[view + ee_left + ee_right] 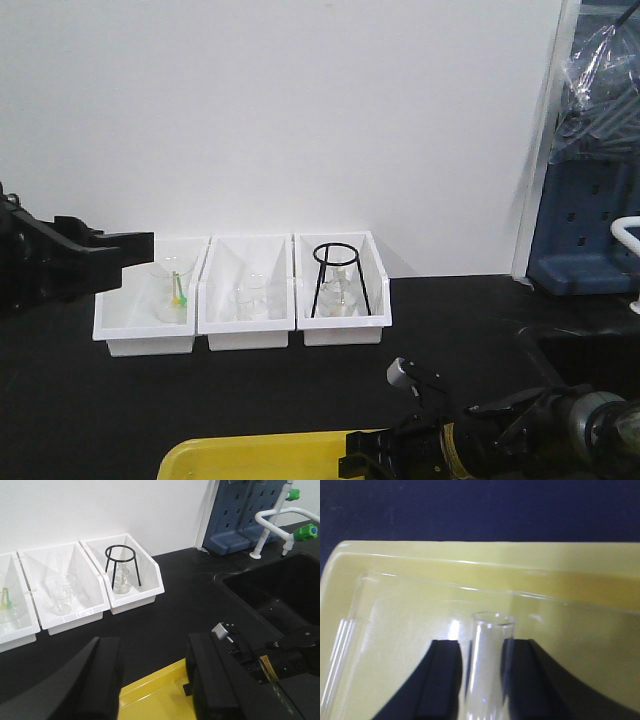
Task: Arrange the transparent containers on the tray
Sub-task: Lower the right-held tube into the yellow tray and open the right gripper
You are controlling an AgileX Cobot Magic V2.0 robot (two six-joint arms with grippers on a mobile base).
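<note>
White wall backs a black bench [250, 400] carrying three white bins [245, 295] in a row, the one farthest from the left claw holding a black wire ring stand [338, 280]; small glass beakers [61, 595] sit in the bins. A black sink [280, 595] and white tap [272, 525] lie off to the right arm's side.

The right claw [487, 680] hangs low over the yellow tray [470, 565], its two dark fingers [440, 680] clenched on an upright test tube [487, 670] whose open rim shows between them, pointing toward the tray's far rim. A second test tube [340, 655] lies flat on the tray floor, well to one side of that claw, along the tray's edge.

The left claw [130, 250] hovers released high above the bench, well short of the bins, grasping nothing, well apart from the tray.
</note>
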